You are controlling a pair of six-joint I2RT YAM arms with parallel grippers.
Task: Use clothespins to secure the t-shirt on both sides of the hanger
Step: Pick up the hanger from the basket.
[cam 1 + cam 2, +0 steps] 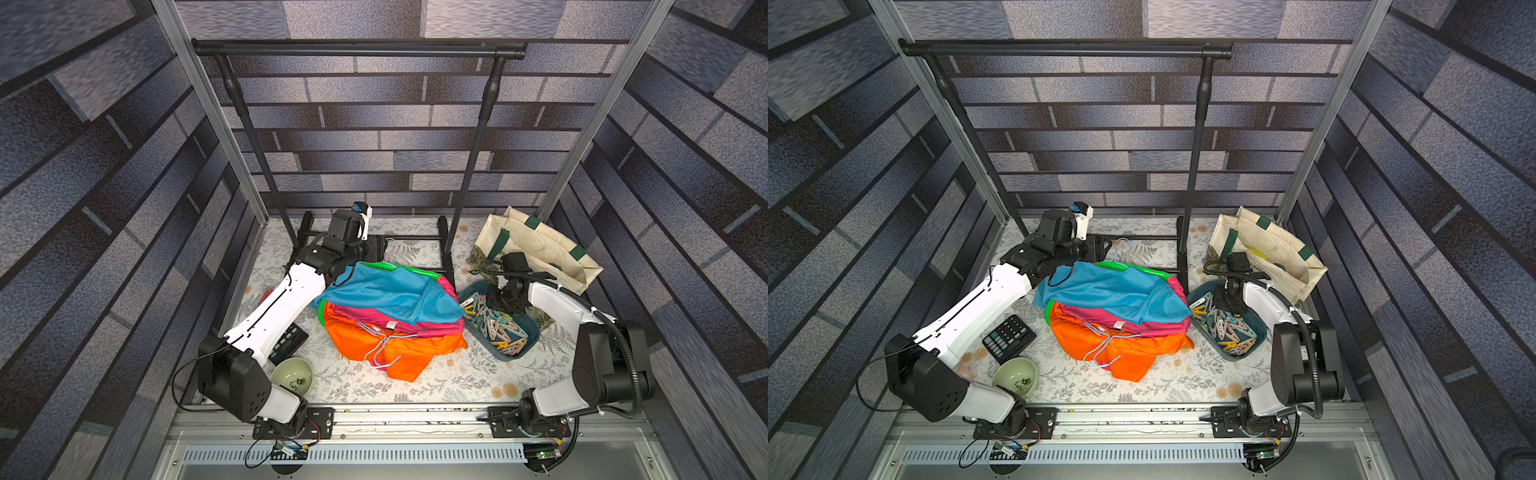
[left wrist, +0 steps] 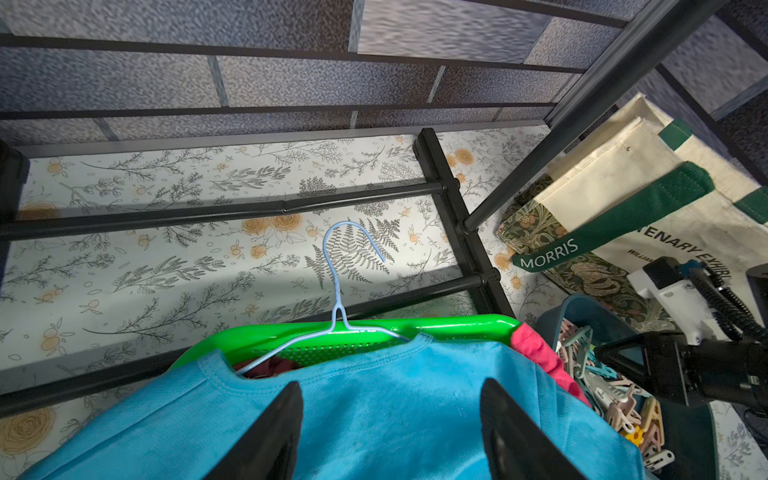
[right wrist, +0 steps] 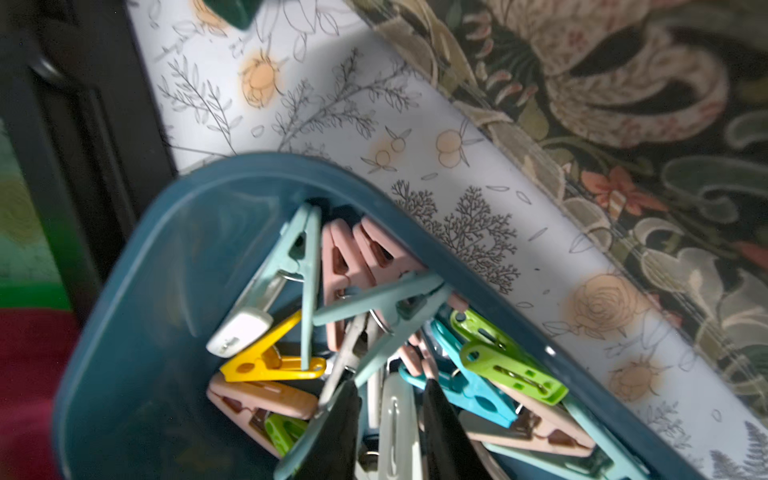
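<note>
Pastel clothespins (image 3: 365, 299), blue t-shirt (image 2: 395, 395)

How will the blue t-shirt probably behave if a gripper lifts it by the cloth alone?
The blue t-shirt lies draped and creased over the pile, so it will likely sag limply. It looks thin, probably light. The wire hanger in its collar seems loose and may slide out.

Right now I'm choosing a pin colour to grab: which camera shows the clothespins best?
The right wrist view: the clothespins sit close up in the blue bin, each colour distinct. Both top views show the whole pile, but small. The left wrist view catches only part of it.
</note>
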